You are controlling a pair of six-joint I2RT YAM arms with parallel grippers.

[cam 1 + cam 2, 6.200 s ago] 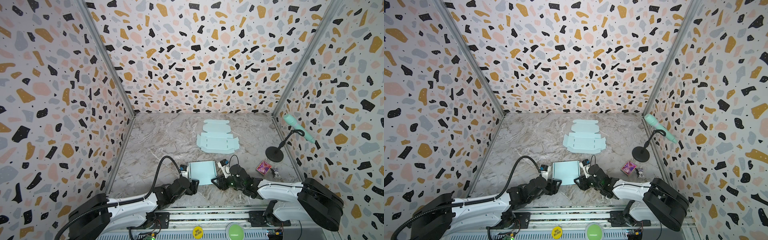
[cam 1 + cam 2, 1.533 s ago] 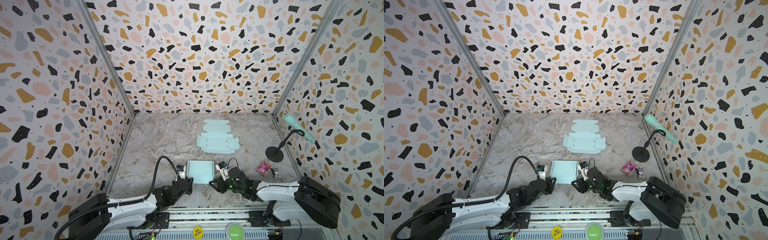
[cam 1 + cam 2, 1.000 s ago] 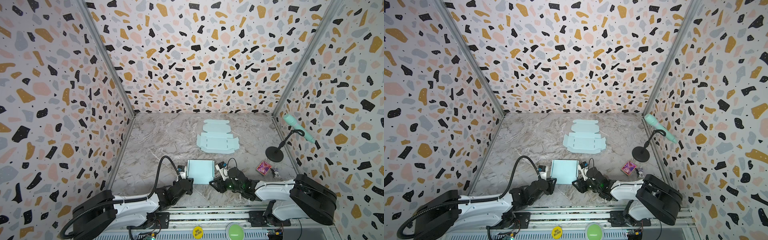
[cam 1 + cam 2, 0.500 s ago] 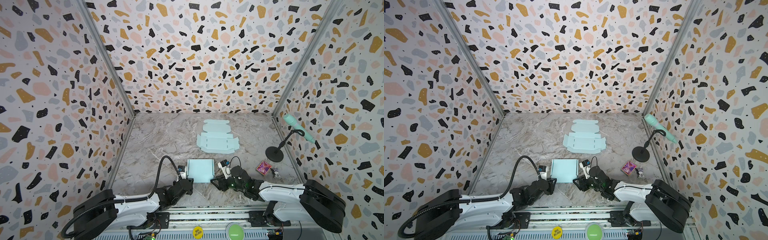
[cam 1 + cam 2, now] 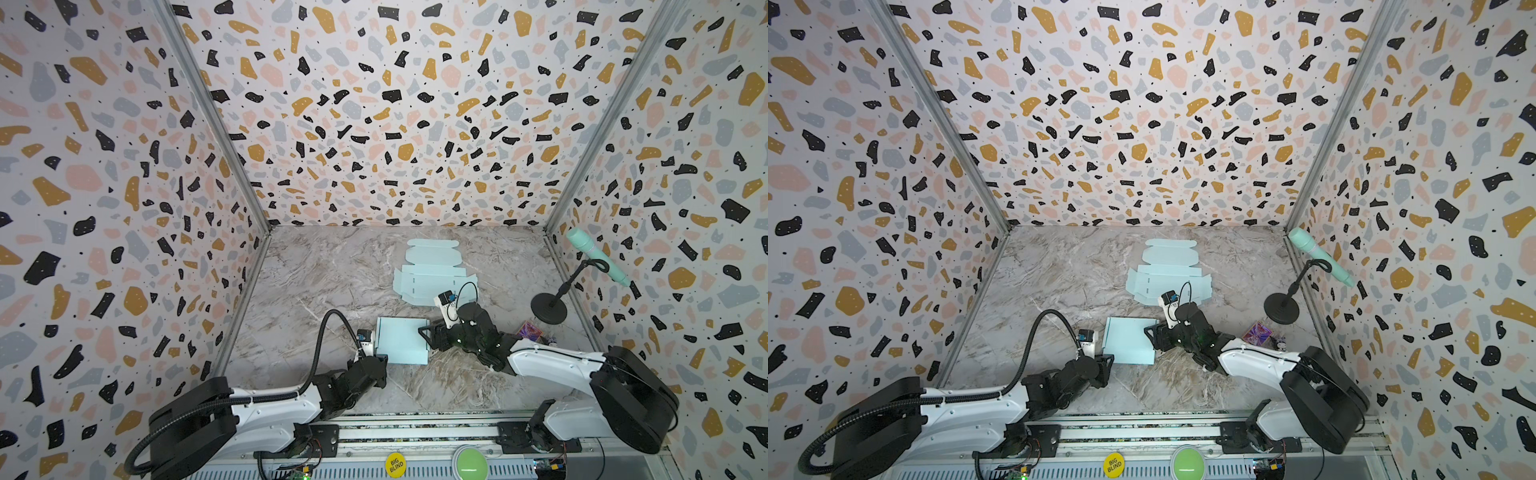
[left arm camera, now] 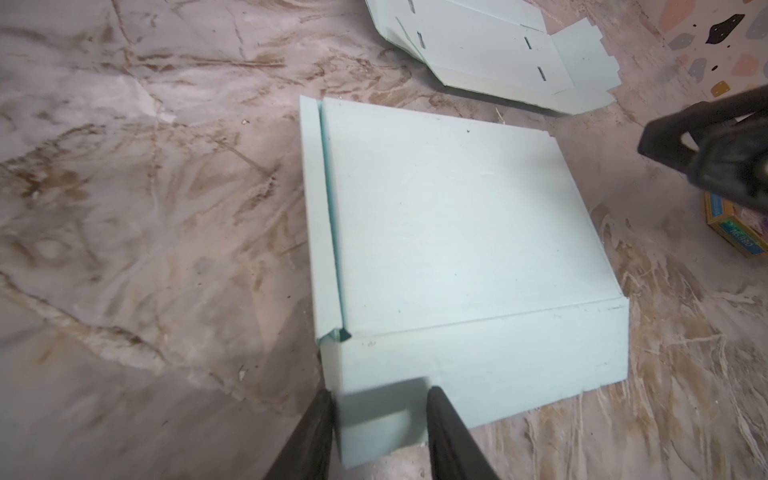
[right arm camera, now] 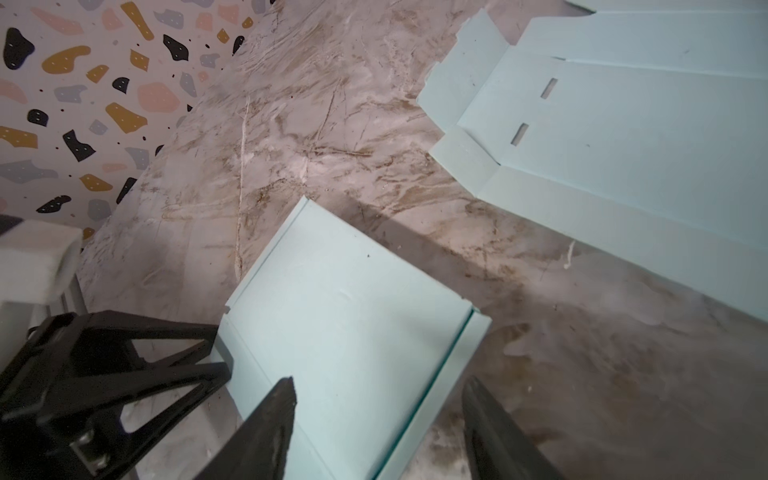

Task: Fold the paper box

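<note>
At the middle of the counter's (image 5: 311, 270) near edge sits the pale blue folded paper box (image 5: 402, 340), closed and flat on the marbled surface, in both top views (image 5: 1128, 340).

Left claw (image 5: 380, 360): positioned at the box's near left corner. In the left wrist view my left claw (image 6: 379, 392) stands partly open, with that corner of the box (image 6: 457, 249) between the two black fingers (image 6: 316, 436). The fingers sit against the card, but I cannot tell whether they are clamping it. A narrow strip runs along the box's left edge, set off from the lid by a dark seam.

Right claw (image 5: 426, 334): positioned at the box's right edge. In the right wrist view my right claw (image 7: 378, 382) is wide open and holds nothing. One finger (image 7: 274, 415) hangs over the lid of the box (image 7: 353, 332); its partner lies beyond the box edge, over bare counter. A narrow strip along that right edge lies between them.

Other items noted:
- Flat, unfolded pale blue paper box blank (image 5: 432, 274), toward the middle of the far edge, apart from the folded box.
- Pale green microphone on a black round-based stand (image 5: 548, 307), at the right edge.
- Small colourful printed carton (image 5: 530, 331), near the right edge, just beside the stand base.
</note>
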